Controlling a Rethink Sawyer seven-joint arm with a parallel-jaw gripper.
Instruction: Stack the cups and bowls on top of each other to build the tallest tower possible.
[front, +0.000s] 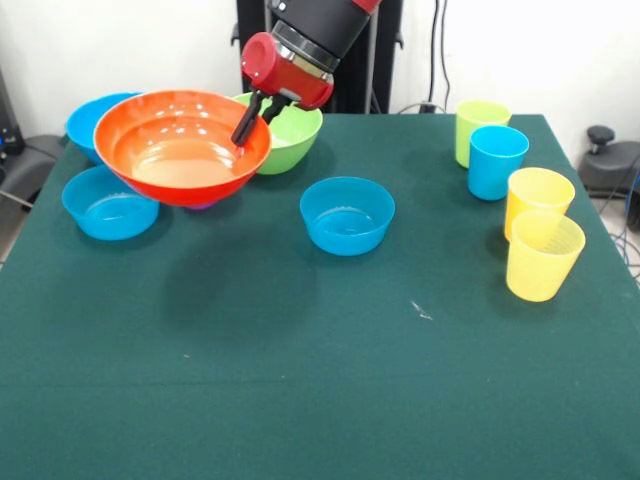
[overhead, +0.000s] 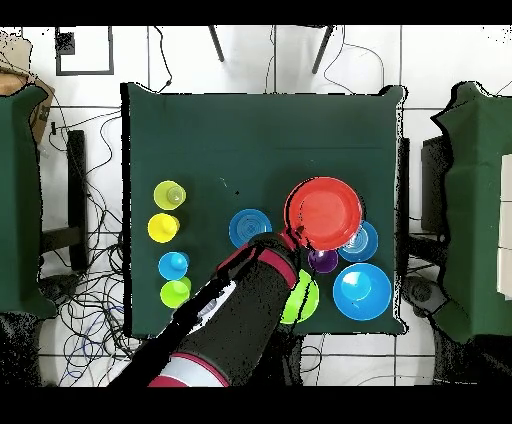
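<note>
Nearest the camera in the front view stand the two yellow cups, touching, one just behind the other, at the right side of the green surface. Behind them stand the blue cup and, at its back, the lime green cup; the four make a loose row running away from the camera. All four stand upright with mouths up. From overhead the same cups line up at the left of the surface: yellow, yellow, blue and lime green.

Near the middle sits a small blue bowl, alone, mouth up. At the left a second small blue bowl rests on the cloth, and behind it the large blue bowl shows partly, hidden by the orange one.

The wide orange bowl hangs above the surface, tilted slightly, its shadow lying on the cloth below. The claw grips its right rim, the black fingers clenched on the edge, one inside the bowl and one outside. A bit of purple peeks from under the orange bowl; overhead, the purple cup shows just beside the orange bowl, between it and the lime green bowl.

The lime green bowl sits right behind the claw, partly covered by the red and black arm.
</note>
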